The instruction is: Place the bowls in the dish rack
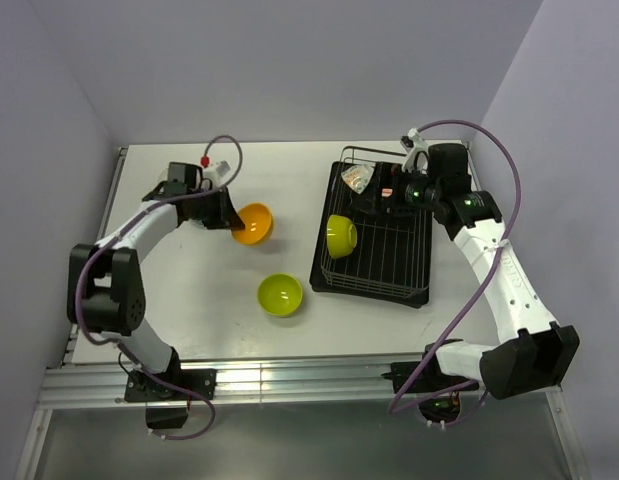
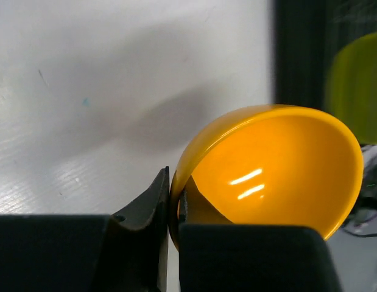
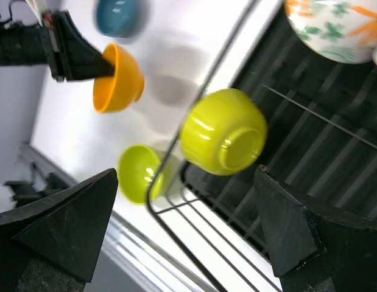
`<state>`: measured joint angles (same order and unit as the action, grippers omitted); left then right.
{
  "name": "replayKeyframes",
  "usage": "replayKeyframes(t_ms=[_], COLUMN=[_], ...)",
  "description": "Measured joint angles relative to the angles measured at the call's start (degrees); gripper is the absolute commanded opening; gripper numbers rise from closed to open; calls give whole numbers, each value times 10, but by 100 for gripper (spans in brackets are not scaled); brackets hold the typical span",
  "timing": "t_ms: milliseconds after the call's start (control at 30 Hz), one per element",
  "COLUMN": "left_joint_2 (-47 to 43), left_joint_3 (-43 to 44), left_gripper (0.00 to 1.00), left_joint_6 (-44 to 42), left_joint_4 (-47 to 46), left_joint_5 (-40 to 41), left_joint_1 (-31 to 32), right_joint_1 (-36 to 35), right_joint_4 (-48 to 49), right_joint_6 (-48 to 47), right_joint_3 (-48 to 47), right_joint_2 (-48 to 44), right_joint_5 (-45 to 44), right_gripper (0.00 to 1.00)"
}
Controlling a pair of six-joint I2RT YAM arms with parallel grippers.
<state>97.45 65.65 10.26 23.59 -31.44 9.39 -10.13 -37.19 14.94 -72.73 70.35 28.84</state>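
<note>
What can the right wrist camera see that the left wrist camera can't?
Only the right wrist view: the blue bowl, the cream patterned bowl, a green bowl on the table, and the open right gripper. Only the left wrist view: the shiny inside of the orange bowl, up close. Both: the left gripper pinching that bowl's rim, and the other green bowl in the dish rack.

Your bowls: orange bowl [image 1: 253, 223], glossy; lime green bowl [image 1: 280, 295] on white desk [image 1: 189, 285]; second lime green bowl [image 1: 341, 236] in black dish rack [image 1: 389, 268]; blue bowl [image 3: 117, 16]; cream bowl [image 3: 331, 27], green and orange marks. Your arms [image 1: 509, 285] white and black, cables [image 1: 469, 123] purple.
</note>
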Motion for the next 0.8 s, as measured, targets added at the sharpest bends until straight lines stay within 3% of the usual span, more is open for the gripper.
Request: replayKeyframes(t_ms=[167,367,500,800], left_joint_2=[-94,-184,-190,-188], left_joint_3=[6,-11,-26,-41], left_gripper=[0,0,0,0], left_joint_6=[75,209,287,380], left_joint_4=[-61,-205,-274,-350], left_joint_5=[-92,-170,-196,-212], left_joint_1=[-30,-6,16,61], right_joint_1=[0,-5,-36,-146], right_joint_4=[50,141,173,191], right_joint_6=[50,145,181,197], right_joint_3=[0,20,20,1], right_joint_2=[1,-16,-29,-11], right_joint_5=[84,164,167,135], right_gripper=[100,100,100,100])
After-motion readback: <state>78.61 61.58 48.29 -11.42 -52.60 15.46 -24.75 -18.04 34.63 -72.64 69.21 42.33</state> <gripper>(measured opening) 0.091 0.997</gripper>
